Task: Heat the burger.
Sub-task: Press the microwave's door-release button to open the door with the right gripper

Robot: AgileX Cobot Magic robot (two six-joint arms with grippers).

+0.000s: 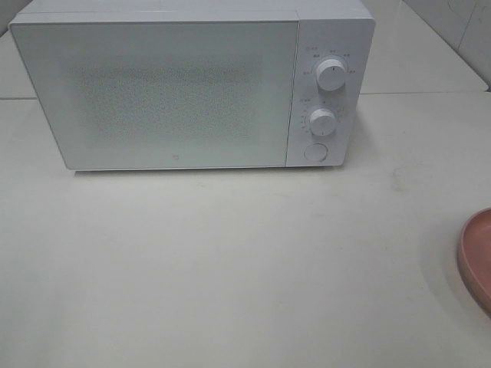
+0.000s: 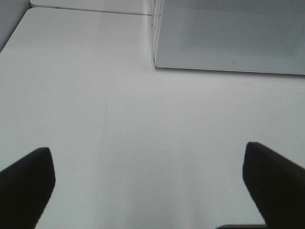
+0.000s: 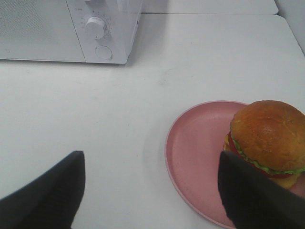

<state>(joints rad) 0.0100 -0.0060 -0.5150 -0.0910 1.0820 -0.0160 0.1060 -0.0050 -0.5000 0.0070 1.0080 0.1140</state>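
Meanwhile, the burger (image 3: 269, 136) sits on a pink plate (image 3: 195, 143) near the shut microwave (image 1: 192, 84), as the left end effector (image 2: 150, 191) and right end effector (image 3: 152, 191) gape apart, empty.

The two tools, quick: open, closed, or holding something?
Left tool: open, holding nothing.
Right tool: open, holding nothing; the burger sits on the plate beside it.

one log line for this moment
microwave: door shut | burger: on pink plate | left gripper: open, empty | right gripper: open, empty
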